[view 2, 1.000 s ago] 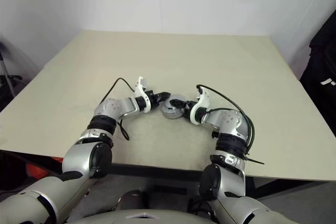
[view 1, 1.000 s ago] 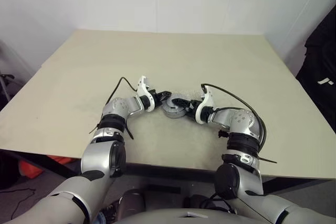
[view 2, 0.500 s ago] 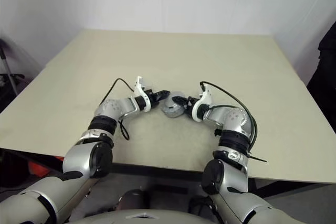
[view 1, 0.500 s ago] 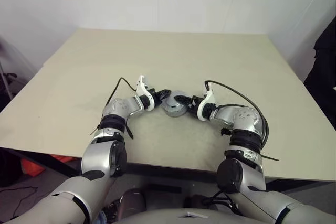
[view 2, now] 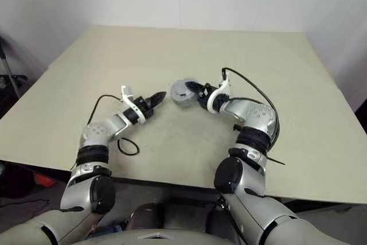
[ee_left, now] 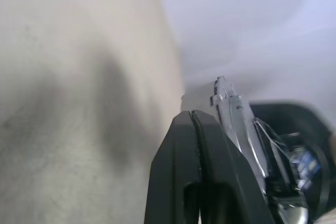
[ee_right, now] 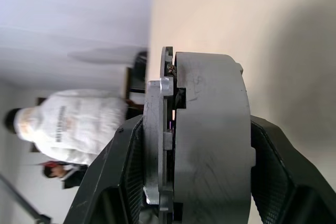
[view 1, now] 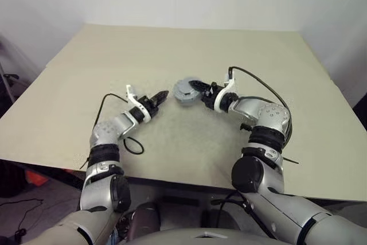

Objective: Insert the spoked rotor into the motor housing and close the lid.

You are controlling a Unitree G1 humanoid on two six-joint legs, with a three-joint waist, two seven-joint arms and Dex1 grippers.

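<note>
My right gripper (view 1: 196,89) is shut on the grey round motor housing (view 1: 183,89) and holds it roughly flat above the table. In the right wrist view the black fingers (ee_right: 122,167) clamp both flat sides of the housing (ee_right: 210,145). The lid (ee_right: 154,129) lies against the housing with a thin gap. The spoked rotor is hidden. My left gripper (view 1: 164,93) is shut and empty, a short way left of the housing, pointing toward it. The left wrist view shows its fingertips (ee_left: 185,121) pressed together, with the housing's edge (ee_left: 227,103) just beyond.
The beige table (view 1: 172,50) stretches wide behind both arms. A black cable loop (view 1: 133,144) hangs by my left forearm, and another cable (view 1: 255,78) arches over the right wrist. A person in a white shirt (ee_right: 68,129) stands far off in the room.
My right gripper has lifted the housing off the table. My left gripper has drawn back to the left, away from the housing. The camera has shifted too.
</note>
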